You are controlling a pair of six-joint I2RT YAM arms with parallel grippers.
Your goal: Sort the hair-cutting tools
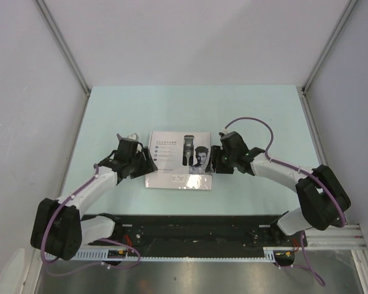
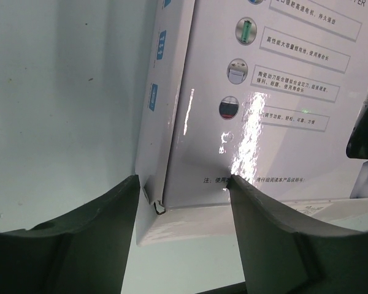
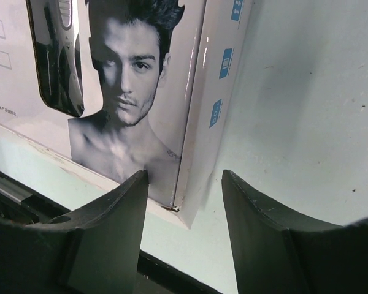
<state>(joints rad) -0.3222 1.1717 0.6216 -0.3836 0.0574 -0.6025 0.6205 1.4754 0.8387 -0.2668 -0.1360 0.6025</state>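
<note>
The box [image 1: 172, 160], lying crosswise, is straddled at its short ends by the left pincer [image 2: 183, 182] and right pincer [image 3: 185, 176], both released.

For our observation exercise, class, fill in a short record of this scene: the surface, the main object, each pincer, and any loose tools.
surface: pale green flat table
main object: white rectangular cardboard box, closed, lying flat on the table with its printed lid up
left pincer: open, fingers either side of the box's left edge
right pincer: open, fingers either side of the box's right edge
loose tools: none in view
</note>
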